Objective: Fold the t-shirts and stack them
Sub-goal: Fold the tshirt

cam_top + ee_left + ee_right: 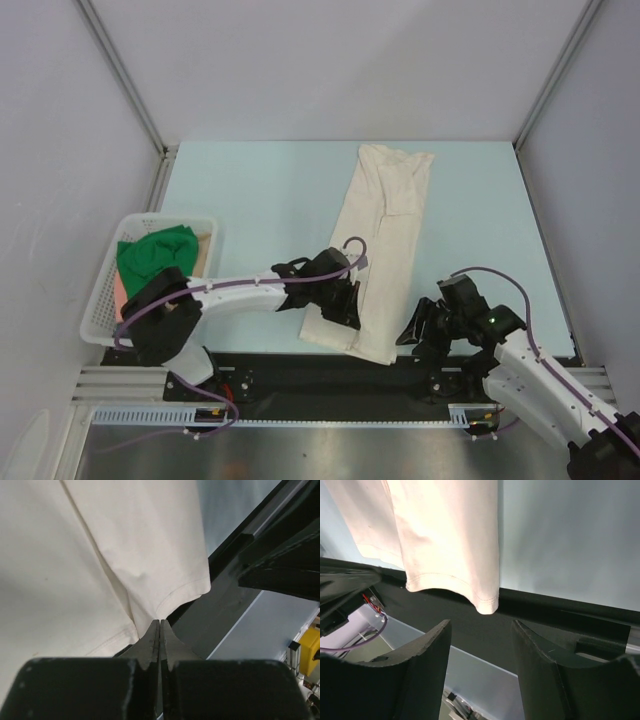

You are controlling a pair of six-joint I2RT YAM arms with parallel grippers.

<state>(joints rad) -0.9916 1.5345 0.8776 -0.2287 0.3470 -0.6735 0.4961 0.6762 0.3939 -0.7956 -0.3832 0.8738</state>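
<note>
One cream t-shirt (390, 220), one green t-shirt (155, 250)

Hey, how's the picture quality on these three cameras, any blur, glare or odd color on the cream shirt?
Top external: even soft light, cream t-shirt sharp, no glare. Left wrist: seams in focus, left fingers dark and blurred. Right wrist: shirt looks pinkish and washed out at the top, right fingers dark and soft.

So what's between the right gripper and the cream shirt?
Only bare black edge strip between right gripper and shirt; right wrist view.
</note>
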